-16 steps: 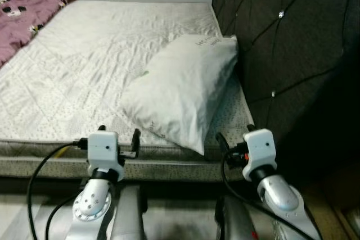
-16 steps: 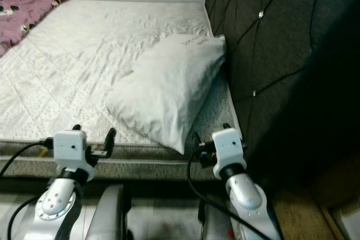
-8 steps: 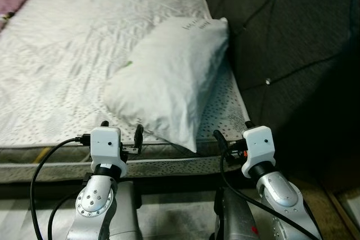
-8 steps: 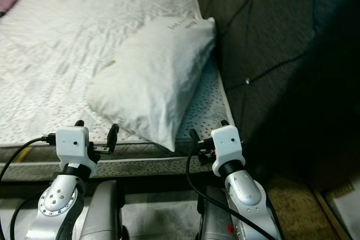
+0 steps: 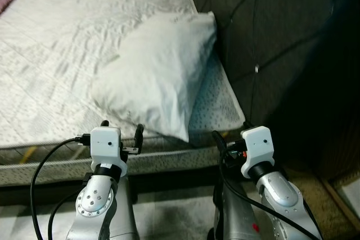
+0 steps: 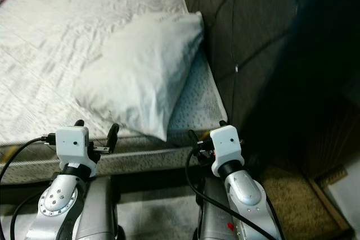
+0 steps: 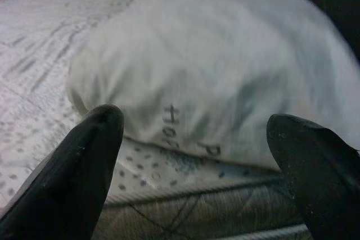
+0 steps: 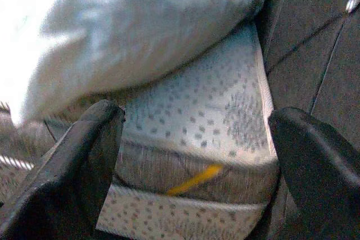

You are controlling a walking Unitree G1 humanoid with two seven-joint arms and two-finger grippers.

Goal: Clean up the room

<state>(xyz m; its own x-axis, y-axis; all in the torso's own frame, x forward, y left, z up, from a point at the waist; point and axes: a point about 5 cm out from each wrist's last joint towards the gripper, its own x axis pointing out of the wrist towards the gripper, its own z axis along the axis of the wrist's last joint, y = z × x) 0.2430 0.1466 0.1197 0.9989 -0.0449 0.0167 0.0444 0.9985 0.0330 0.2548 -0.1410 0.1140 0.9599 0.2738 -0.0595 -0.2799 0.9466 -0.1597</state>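
Ahead, white pillow (image 5: 154, 74) against dark headboard (image 5: 264, 32), lettering blurred; left claw (image 7: 191, 167) and right claw (image 8: 197, 167) both spread, empty.

A white pillow (image 5: 157, 74) lies on the mattress (image 5: 56, 54) against the dark headboard (image 5: 264, 37).

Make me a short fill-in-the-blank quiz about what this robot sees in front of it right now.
1. The white pillow lies on the ____.
2. The pillow's far end leans against the dark ____ on the robot's right.
3. The jaws of the left gripper are ____, with nothing between them.
4. The right gripper faces the mattress edge, with a ____ strip below.

Missing words: mattress; headboard; open; yellow
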